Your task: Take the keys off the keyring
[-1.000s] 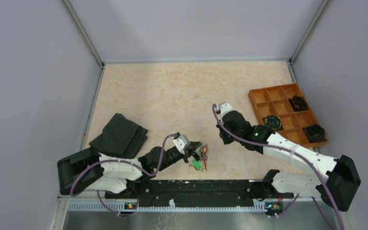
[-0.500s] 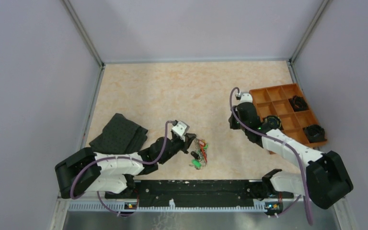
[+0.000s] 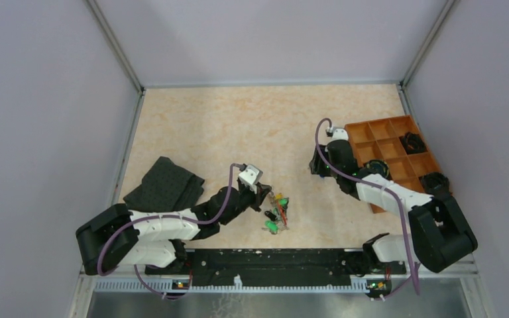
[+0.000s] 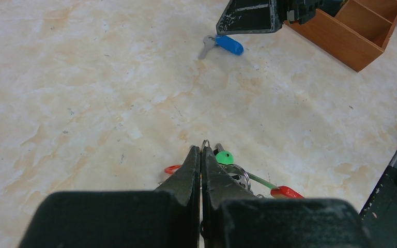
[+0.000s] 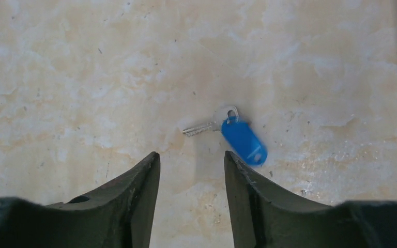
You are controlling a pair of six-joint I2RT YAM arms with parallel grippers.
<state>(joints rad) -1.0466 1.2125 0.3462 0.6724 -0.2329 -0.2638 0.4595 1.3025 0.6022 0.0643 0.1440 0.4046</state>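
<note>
Partway through, by my read. One blue key lies loose on the surface, free of any ring, directly under my right pincer, which hangs released with its jaws spread wide and nothing between them, just beside the orange tray. The rest of the bunch sits well apart from it, nearer the arm bases. There the keyring lies on the surface with its red sleeve showing to one side, and a thin loop of its grey wire pokes up between the tips of my left pincer, which is clenched tight on that wire. A green-headed key and a red-headed key are on the ring; the tangle behind the fingers may hide more, I cannot count them. So one key is off, at least two are left to slide free.
</note>
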